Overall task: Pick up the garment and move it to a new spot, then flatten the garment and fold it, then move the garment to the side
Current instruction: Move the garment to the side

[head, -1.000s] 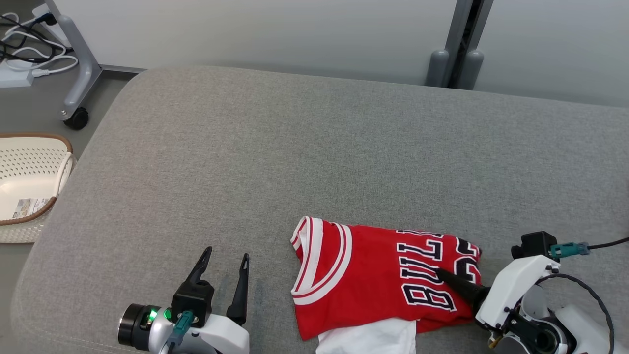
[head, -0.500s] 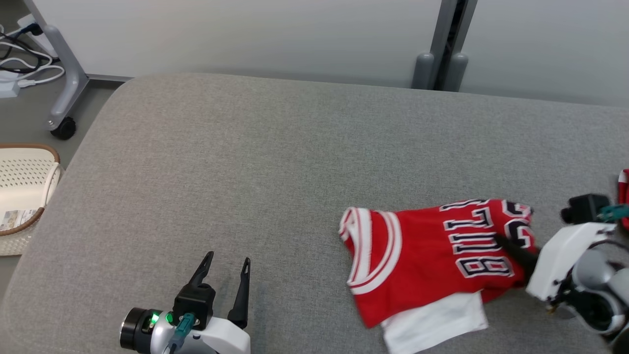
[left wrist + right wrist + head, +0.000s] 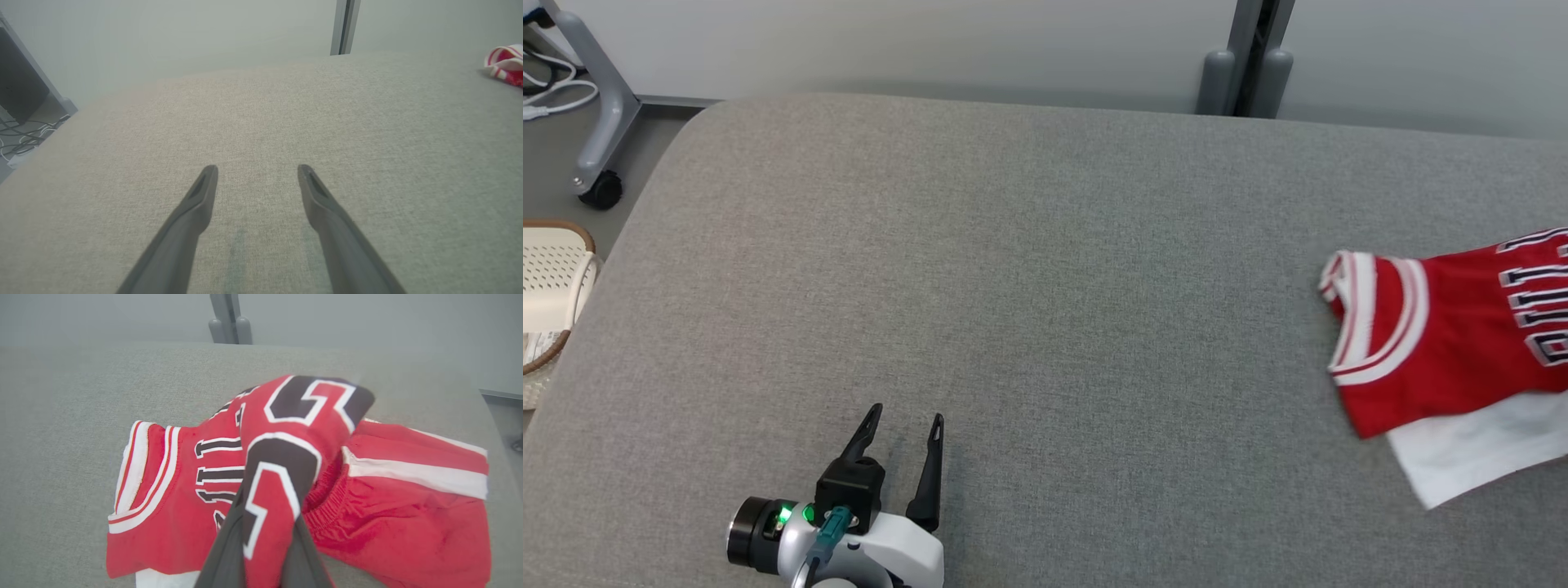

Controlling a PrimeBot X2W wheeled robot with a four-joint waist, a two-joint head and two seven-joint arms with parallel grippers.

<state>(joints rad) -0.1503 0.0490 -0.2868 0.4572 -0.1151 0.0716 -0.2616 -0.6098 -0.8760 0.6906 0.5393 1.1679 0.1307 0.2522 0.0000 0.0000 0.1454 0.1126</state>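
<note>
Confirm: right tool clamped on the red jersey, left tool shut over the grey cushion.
Wrong: the left tool is open, not shut, fingers apart over the grey cushion, as the left wrist view shows. The right tool is clamped on the red jersey.

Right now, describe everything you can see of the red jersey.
The jersey is red and looks like light sports fabric. It has white-and-red striped trim around an opening, black lettering edged in white, and a white layer poking out below. It lies folded and rumpled on the grey cushion, at the right edge of the head view. The right gripper is shut on a raised fold that bears a numeral. One side of it lies against what look like red shorts with a white stripe.
</note>
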